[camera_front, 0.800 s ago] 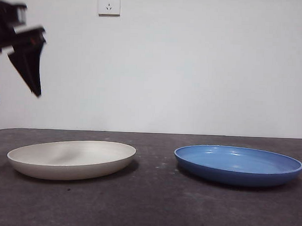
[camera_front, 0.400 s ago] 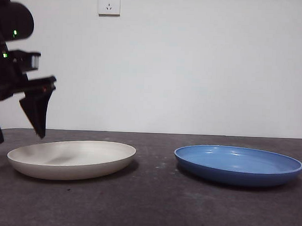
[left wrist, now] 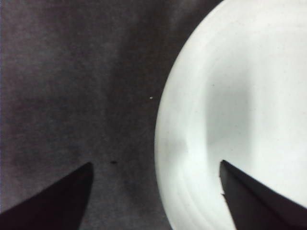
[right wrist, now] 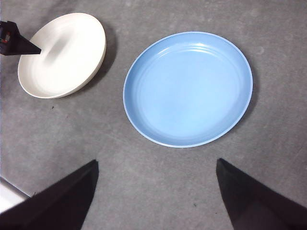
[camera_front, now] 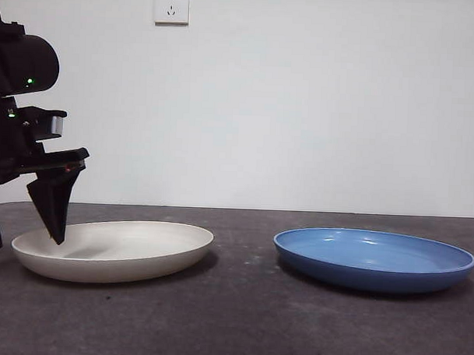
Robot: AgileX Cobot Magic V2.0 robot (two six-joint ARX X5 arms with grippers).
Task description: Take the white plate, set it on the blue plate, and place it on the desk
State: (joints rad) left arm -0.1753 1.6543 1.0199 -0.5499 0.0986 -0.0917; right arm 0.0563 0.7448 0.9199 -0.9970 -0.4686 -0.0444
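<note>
The white plate [camera_front: 117, 251] [left wrist: 249, 96] [right wrist: 62, 52] rests on the desk [camera_front: 240, 318] at the left. The blue plate [camera_front: 374, 260] [right wrist: 188, 88] rests at the right, apart from it. My left gripper [camera_front: 26, 244] [left wrist: 155, 164] is open and low at the white plate's left rim. One jaw is over the plate's inside, the other over the desk outside it. The front view does not show my right gripper [right wrist: 156, 162]. It is open and holds nothing, high above the desk beside the blue plate.
A white wall with a socket [camera_front: 171, 5] stands behind the desk. A pale strip [right wrist: 7, 194] shows at one corner of the right wrist view. One black jaw of the left gripper [right wrist: 19, 44] reaches over the white plate there.
The left arm has come down from the upper left, and its open jaws now straddle the white plate's left rim. Both plates have stayed in place.
</note>
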